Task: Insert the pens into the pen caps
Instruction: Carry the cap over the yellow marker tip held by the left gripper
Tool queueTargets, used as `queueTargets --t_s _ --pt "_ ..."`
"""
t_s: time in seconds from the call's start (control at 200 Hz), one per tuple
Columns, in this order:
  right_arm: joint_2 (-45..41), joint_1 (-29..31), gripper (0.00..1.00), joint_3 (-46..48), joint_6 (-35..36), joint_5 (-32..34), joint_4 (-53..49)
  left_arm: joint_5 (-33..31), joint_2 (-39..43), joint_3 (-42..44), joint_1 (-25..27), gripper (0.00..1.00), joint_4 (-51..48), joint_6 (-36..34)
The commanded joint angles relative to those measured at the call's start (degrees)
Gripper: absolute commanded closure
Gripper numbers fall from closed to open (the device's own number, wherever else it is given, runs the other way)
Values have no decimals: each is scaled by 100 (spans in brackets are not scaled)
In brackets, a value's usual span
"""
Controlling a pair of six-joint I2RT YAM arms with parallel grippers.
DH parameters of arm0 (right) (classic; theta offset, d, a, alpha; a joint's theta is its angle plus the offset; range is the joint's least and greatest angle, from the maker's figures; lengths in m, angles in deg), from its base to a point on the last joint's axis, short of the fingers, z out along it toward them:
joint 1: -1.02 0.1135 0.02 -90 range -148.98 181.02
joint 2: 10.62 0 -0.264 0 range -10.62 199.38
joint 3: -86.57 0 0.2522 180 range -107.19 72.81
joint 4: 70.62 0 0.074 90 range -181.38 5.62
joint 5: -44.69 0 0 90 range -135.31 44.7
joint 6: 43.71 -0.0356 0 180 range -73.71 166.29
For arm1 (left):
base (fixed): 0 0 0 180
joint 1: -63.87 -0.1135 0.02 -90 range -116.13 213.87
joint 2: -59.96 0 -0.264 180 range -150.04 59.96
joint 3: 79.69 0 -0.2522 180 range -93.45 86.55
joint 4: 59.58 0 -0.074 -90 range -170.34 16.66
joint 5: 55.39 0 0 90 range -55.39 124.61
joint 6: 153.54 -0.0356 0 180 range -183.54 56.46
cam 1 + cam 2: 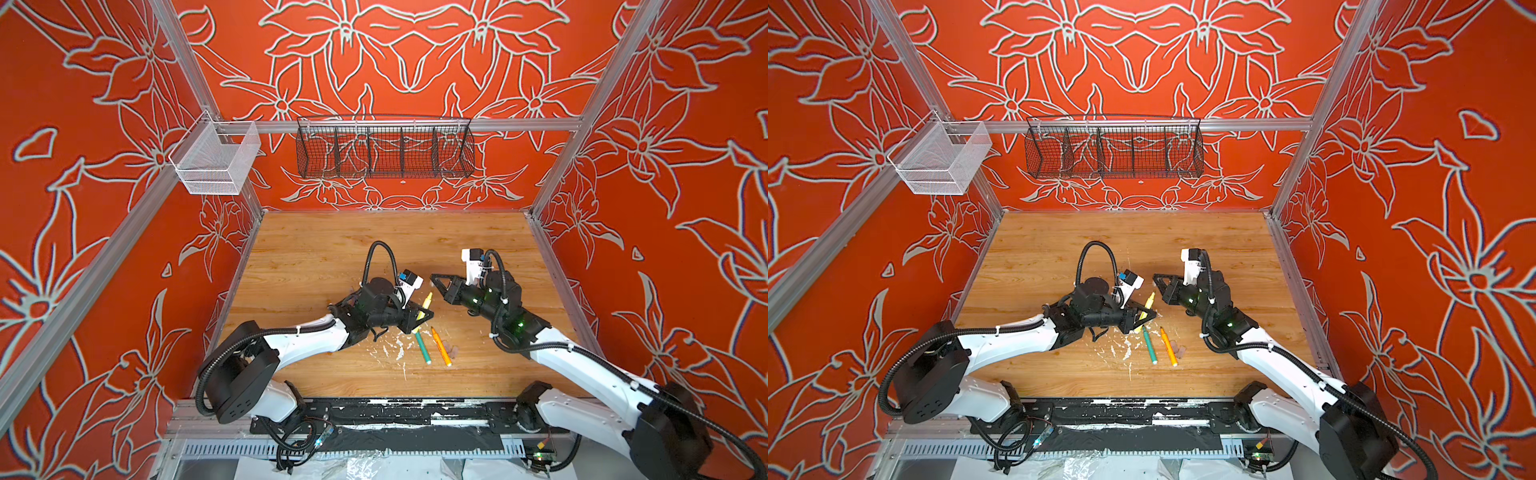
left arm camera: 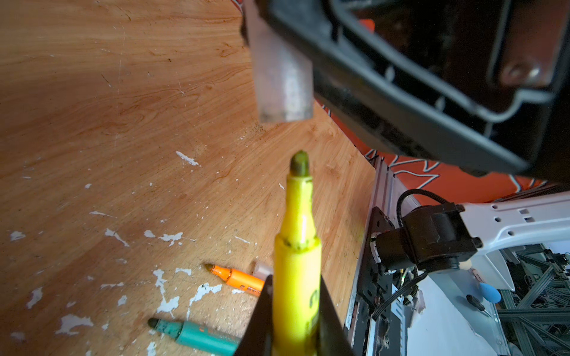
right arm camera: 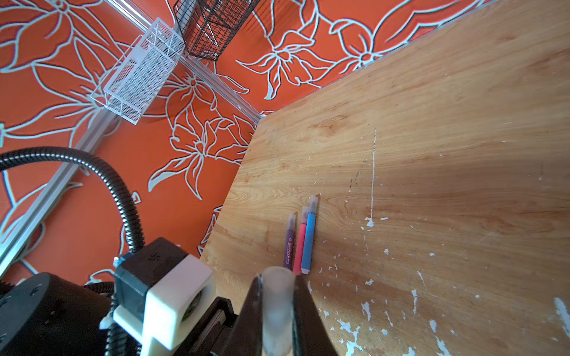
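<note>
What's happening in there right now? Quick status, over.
Left gripper shut on yellow pen, tip bare. Right gripper shut on clear cap, apart from that tip. Green pen, orange pen uncapped on table; gap unobstructed.

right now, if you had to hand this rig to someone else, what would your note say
Left gripper: shut on the yellow pen, its tip bare and aimed at the cap.
Right gripper: shut on a clear cap, held just off the yellow tip, not yet on.
Done: purple pen, pink pen and blue pen lie capped, side by side on the table.
Left: cap the yellow, then the green pen and orange pen, both lying bare. A loose cap lies beside the orange one.
</note>
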Motion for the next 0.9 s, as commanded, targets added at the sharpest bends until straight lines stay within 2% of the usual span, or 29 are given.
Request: queueTargets --t_s 0.0,0.591,0.896 --pt "-7 -27 100 124 -148 -227 399 -77 -39 -22 16 100 175 -47" --pt "166 -15 100 176 -181 -315 587 -115 229 282 -219 100 481 205" --pt "484 7 100 135 -295 -510 792 126 227 269 -292 100 520 186"
